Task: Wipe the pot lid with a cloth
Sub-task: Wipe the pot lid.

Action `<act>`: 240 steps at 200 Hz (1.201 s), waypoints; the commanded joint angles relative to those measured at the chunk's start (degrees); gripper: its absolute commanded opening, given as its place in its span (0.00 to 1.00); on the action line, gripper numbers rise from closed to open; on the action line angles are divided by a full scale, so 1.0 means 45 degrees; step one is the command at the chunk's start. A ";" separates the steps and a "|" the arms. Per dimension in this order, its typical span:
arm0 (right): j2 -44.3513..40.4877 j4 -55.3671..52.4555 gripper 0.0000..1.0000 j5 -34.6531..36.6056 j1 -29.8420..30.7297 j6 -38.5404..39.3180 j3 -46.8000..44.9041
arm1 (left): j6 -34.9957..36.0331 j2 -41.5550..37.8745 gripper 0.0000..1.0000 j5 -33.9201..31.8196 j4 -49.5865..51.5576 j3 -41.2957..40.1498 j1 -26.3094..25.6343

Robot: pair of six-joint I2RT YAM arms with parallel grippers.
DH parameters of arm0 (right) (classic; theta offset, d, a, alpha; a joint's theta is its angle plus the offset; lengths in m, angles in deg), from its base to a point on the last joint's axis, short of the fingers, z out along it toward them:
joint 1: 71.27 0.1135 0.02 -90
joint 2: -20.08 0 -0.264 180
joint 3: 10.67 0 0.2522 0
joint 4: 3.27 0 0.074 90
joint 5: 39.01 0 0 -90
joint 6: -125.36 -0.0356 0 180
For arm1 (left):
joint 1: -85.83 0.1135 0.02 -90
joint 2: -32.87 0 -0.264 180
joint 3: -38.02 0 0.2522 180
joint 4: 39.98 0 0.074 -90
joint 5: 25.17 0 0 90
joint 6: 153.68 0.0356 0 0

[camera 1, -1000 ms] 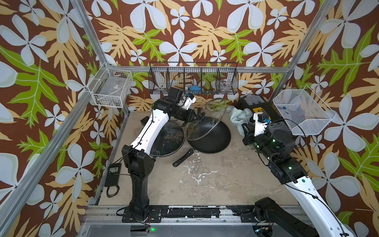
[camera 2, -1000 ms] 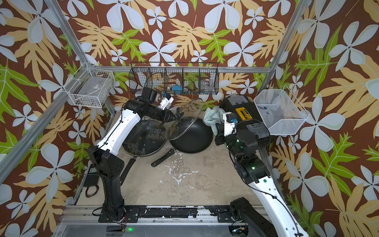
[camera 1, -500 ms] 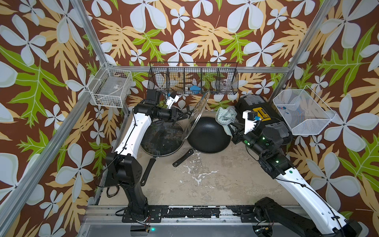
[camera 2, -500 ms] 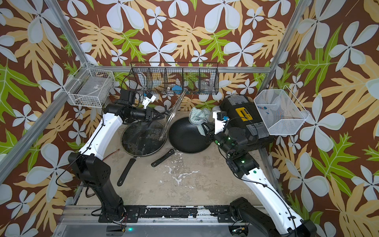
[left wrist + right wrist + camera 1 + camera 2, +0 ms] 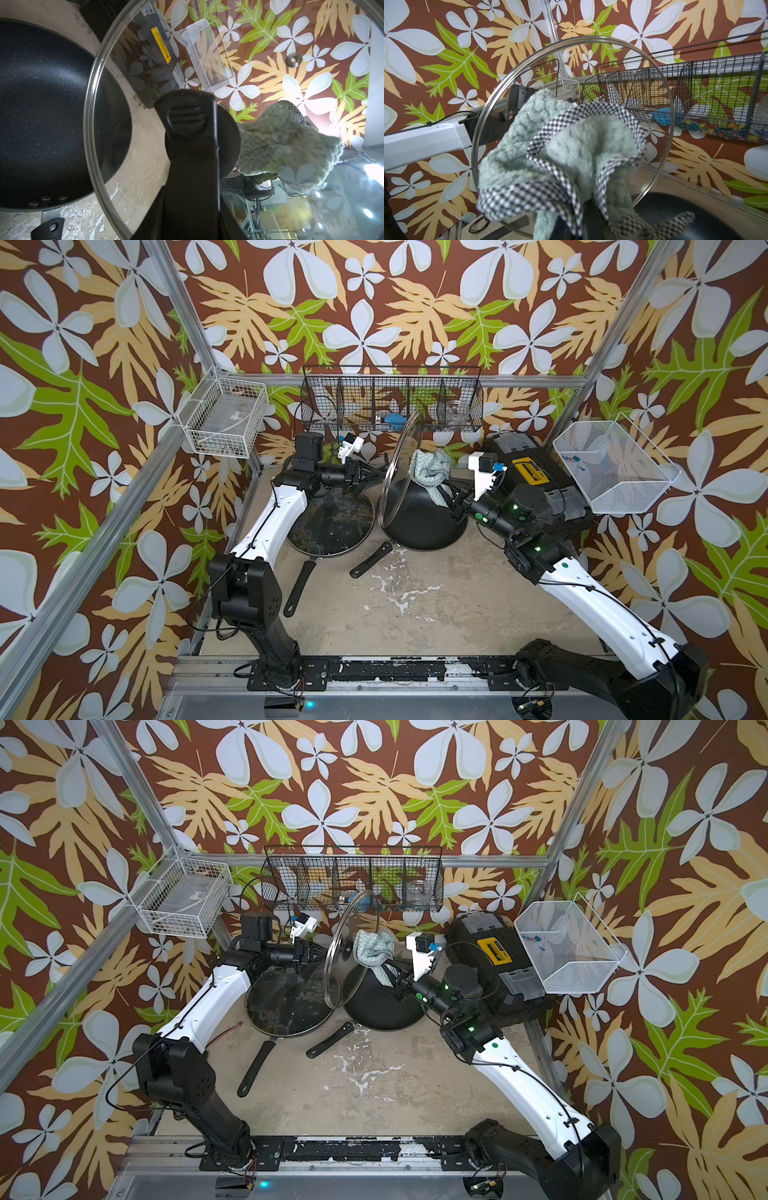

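Note:
My left gripper is shut on the black knob of the round glass pot lid. The lid stands almost on edge above the gap between two black pans. My right gripper is shut on the pale teal cloth with its checked border. The bunched cloth rests against the lid's face opposite the knob. In the left wrist view the cloth shows through the glass beside the knob. In the right wrist view the cloth covers my jaws and fills the lid's lower half.
A long-handled black pan sits under my left arm, and a second black pan sits under the cloth. A black toolbox stands behind my right arm. A white basket, a black basket and a mesh basket hang on the walls.
My left arm has drawn back to the left and tipped the lid from a slant to nearly on edge. My right gripper has carried the cloth left up to the lid.

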 commanded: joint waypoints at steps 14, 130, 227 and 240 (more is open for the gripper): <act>0.1137 0.0409 0.00 -0.0839 0.0085 0.0632 0.1432 | -0.0653 -0.0025 0.00 0.1207 -0.2275 -0.0031 0.0033; 0.3644 -0.1204 0.00 0.0990 -0.0879 0.1179 0.4223 | 0.0002 -0.0321 0.00 0.1546 -0.1728 -0.0157 0.0030; 0.3867 -0.0673 0.00 -0.0300 -0.1074 0.1662 0.3401 | -0.0370 -0.0410 0.00 0.1410 -0.1933 0.0017 0.0032; 0.3515 -0.0410 0.00 -0.0768 -0.0794 0.1665 0.3175 | -0.0370 -0.0362 0.00 0.1332 -0.1946 -0.0005 0.0024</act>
